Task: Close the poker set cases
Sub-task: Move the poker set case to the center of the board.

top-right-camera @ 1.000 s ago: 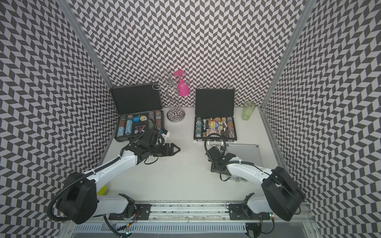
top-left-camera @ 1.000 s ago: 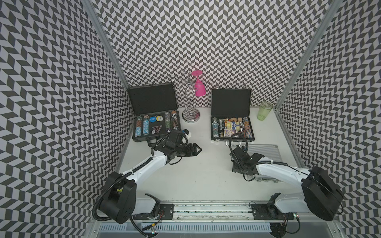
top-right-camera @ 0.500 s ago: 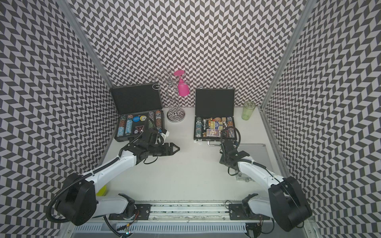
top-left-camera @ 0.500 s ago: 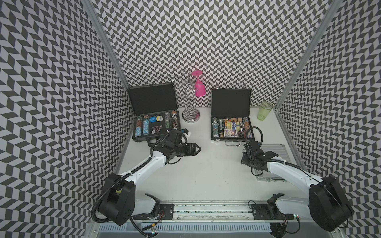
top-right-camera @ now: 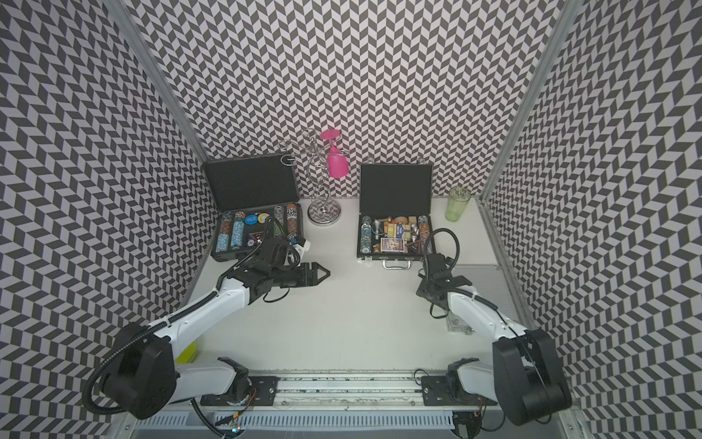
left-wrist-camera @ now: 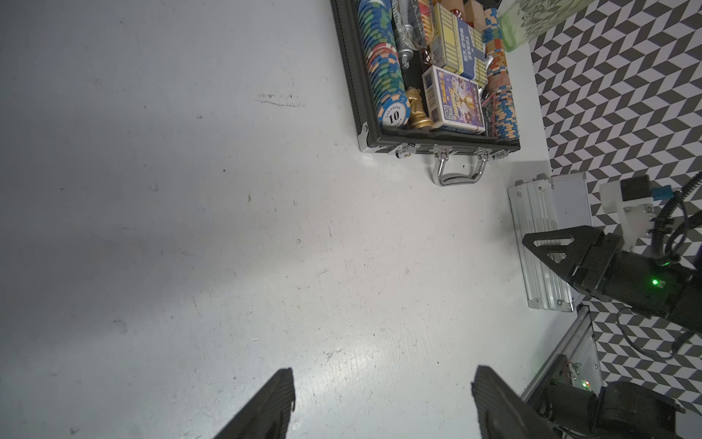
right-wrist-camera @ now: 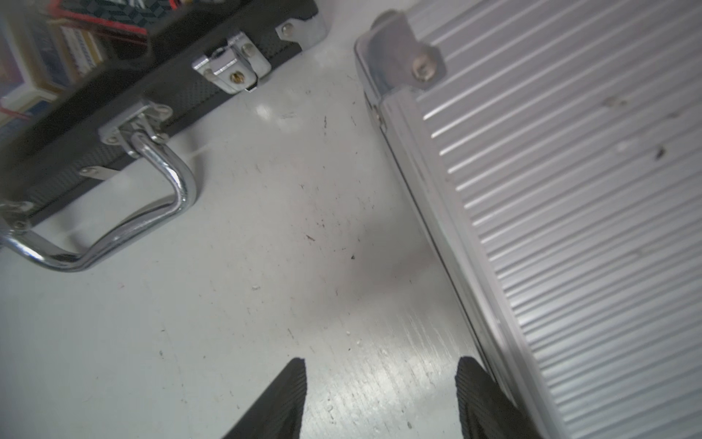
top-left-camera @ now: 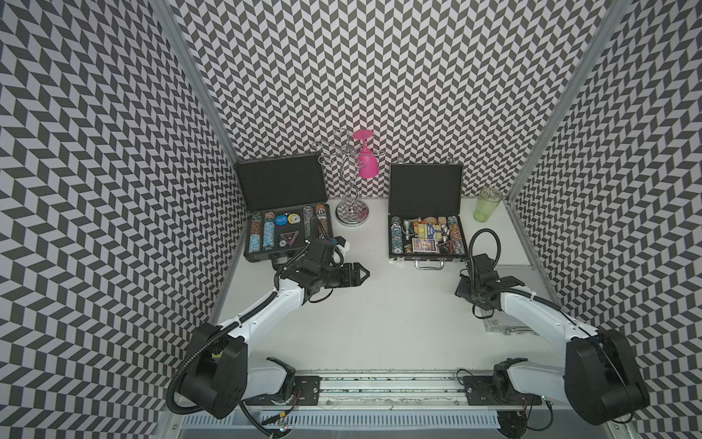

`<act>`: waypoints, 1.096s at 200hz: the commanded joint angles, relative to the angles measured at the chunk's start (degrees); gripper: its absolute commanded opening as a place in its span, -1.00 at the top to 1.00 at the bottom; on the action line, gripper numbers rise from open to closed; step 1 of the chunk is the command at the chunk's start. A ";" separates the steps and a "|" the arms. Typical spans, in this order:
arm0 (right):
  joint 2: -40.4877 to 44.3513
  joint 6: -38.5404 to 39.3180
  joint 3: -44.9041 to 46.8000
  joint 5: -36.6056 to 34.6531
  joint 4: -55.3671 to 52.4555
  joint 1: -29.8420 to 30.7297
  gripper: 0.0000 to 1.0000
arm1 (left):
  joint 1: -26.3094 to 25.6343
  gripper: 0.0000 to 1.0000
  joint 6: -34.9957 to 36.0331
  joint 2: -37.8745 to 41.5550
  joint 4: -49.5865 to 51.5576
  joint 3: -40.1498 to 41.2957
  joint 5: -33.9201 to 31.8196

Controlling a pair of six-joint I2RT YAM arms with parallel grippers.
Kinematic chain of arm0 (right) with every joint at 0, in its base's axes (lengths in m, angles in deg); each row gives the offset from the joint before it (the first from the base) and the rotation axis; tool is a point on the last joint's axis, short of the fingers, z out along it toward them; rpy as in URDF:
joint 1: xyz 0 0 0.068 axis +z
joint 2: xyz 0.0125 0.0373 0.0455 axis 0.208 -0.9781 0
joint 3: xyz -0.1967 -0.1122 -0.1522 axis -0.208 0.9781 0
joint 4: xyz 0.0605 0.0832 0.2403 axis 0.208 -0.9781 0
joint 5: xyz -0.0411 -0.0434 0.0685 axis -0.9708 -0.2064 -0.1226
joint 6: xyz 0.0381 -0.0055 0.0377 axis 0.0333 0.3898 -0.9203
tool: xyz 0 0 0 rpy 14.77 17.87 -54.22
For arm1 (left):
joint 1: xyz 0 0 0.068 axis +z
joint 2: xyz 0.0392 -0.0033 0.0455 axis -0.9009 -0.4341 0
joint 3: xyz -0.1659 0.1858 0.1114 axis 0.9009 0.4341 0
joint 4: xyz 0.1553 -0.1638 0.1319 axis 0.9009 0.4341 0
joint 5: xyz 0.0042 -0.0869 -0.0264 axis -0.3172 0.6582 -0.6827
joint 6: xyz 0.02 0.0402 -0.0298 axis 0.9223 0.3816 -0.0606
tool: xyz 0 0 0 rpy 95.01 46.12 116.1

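Two claws parted wide, empty, right claw point(right-wrist-camera: 380, 380) between the silver handle point(right-wrist-camera: 178, 190) of the open flat black case point(top-left-camera: 425, 190) and the shut ribbed silver case point(right-wrist-camera: 569, 190), left claw point(left-wrist-camera: 383, 387) over tabletop point(left-wrist-camera: 190, 228) well left of the black case, open dark-grey case point(top-left-camera: 281, 182) farther left

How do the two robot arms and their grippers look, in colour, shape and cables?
The left arm and right arm have white shells with black joints and large black round base housings. Black cables loop outside along them. The left gripper and right gripper are black, with triangular, ribbed fingers. A small green light glows on the right wrist.
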 commanded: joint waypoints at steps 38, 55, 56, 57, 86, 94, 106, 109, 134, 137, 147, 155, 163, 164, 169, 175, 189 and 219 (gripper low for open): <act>-2.11 3.68 -2.82 -0.33 2.41 -3.58 -0.30 | 0.49 -0.54 0.98 0.35 1.02 -1.18 -0.85; -1.84 4.65 -4.36 1.74 1.70 -3.58 -0.31 | 0.60 -0.54 0.93 0.14 0.90 -0.87 -0.98; -1.80 4.69 -4.45 1.88 1.66 -3.56 -0.31 | 0.56 -0.54 0.89 0.12 0.87 -0.86 -0.93; -1.73 4.71 -4.54 1.99 1.64 -3.55 -0.31 | 0.54 -0.54 0.91 0.07 0.86 -0.86 -0.95; 1.08 6.17 -7.01 6.38 1.96 -2.35 -0.31 | 0.60 -0.54 0.51 -0.59 0.22 -0.63 -0.95; 1.54 6.40 -7.70 6.84 2.00 -2.15 -0.31 | 0.57 -0.54 0.44 -1.00 0.15 -0.80 -1.03; 1.70 6.80 -8.91 6.94 1.98 -1.85 -0.31 | 0.58 -0.54 0.31 -1.46 0.04 -1.26 -1.04; 1.60 6.95 -9.31 6.94 1.98 -1.86 -0.31 | 0.56 -0.54 0.26 -1.67 0.06 -1.33 -1.11; 0.07 8.71 -12.33 7.88 2.48 -1.12 -0.31 | 0.47 -0.54 0.06 -2.27 0.05 -1.90 -1.69; -0.16 8.87 -12.69 7.97 2.58 -0.87 -0.31 | 0.50 -0.54 0.06 -2.41 0.06 -1.97 -1.80; -1.14 9.65 -14.17 8.15 2.97 -0.08 -0.31 | 0.47 -0.54 0.06 -2.53 0.23 -2.08 -2.30; -1.84 10.34 -15.23 8.23 3.41 0.87 -0.31 | 0.50 -0.55 0.19 -2.70 0.36 -2.17 -2.91; -2.63 11.24 -16.31 8.59 3.92 1.90 -0.33 | 0.50 -0.56 0.33 -2.79 0.57 -2.26 -3.48; -2.72 11.41 -16.40 8.60 4.00 2.08 -0.33 | 0.51 -0.56 0.37 -2.84 0.58 -2.26 -3.54; -3.20 11.77 -16.93 8.44 4.45 2.82 -0.34 | 0.51 -0.56 0.44 -2.91 0.75 -2.30 -3.90; -3.96 11.95 -17.57 8.27 4.77 3.33 -0.35 | 0.49 -0.56 0.65 -3.10 0.94 -2.34 -4.22; -5.84 12.29 -18.76 8.38 5.90 3.49 -0.36 | 0.46 -0.57 0.76 -3.26 1.24 -2.59 -4.66; -11.73 12.78 -23.63 1.76 5.28 3.06 -0.36 | 0.48 -0.57 0.75 -3.85 1.72 -3.20 -5.54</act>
